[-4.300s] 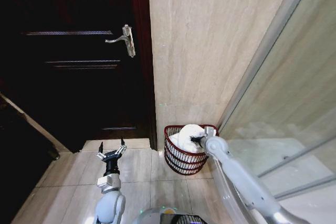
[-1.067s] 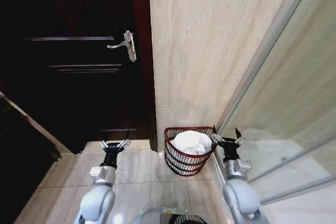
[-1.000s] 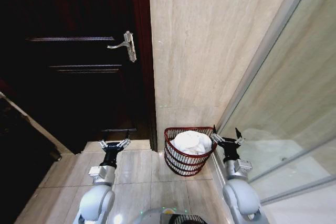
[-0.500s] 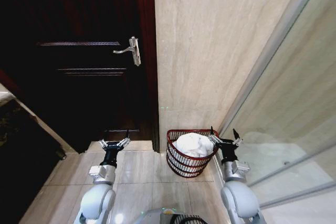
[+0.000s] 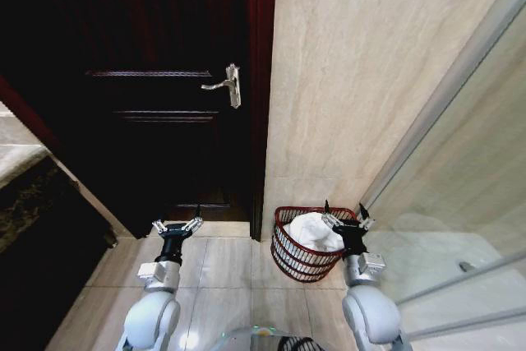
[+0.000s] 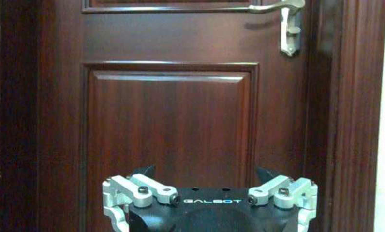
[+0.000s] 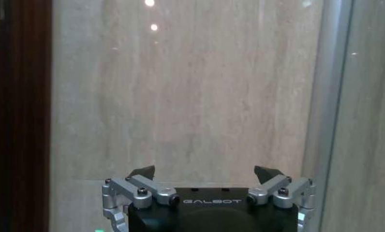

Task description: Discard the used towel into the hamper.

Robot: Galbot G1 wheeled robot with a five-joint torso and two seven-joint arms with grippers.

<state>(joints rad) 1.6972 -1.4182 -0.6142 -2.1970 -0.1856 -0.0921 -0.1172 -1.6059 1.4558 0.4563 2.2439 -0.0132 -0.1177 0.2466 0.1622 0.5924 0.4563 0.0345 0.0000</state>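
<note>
Tiles of pale beige are running underfoot, and from them both arms are rising side by side with their grippers pointing up and away from the robot. On its left, the left gripper (image 5: 177, 226) is hovering over the floor (image 5: 218, 265) in front of the dark wooden door (image 5: 156, 129), its fingers spread wide with nothing between them; from its wrist camera the same gripper (image 6: 209, 175) is facing the door's lower panel (image 6: 170, 125). On the robot's right, the right gripper (image 5: 343, 219) is standing just beside the hamper (image 5: 294, 259), at the rim on the side nearest the glass, fingers likewise splayed wide and holding nothing; its own camera has that gripper (image 7: 205, 174) looking at the marble wall (image 7: 186, 92). Just beyond, the reddish-brown slatted hamper is sitting on the floor in the corner, between the door frame and the glass shower partition (image 5: 460, 203), against the wall. A white towel (image 5: 316, 231) is lying bunched inside it, heaping up to about the rim. Higher up on the door, a silver lever handle (image 5: 227, 85) is catching the light.
</note>
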